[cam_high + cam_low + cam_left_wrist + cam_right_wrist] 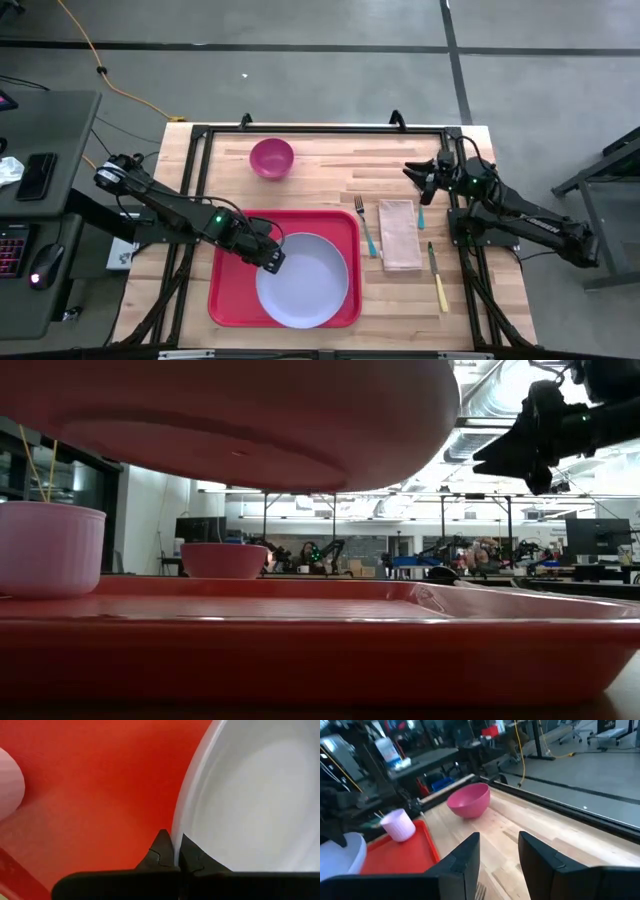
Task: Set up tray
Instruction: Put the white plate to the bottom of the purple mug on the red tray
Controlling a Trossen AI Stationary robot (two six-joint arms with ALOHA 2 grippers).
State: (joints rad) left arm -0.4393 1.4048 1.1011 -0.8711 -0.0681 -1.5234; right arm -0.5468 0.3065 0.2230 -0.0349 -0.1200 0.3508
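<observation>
left gripper (274,260) jaws pinching plate (305,280) rim, lower centre, over tray (230,300) | right gripper (420,172) spread, upper right | I read left arm nearer

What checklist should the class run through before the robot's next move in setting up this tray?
1. Left gripper shut on the plate rim: ok.
2. Plate over the tray: ok.
3. Plate lying flat on the tray: not ok, the low view shows it lifted.
4. Right gripper open, holding nothing, hanging above the table's far right: ok.
5. Fork, napkin and knife on the tray: not ok.
6. Bowl on the tray: not ok.
</observation>
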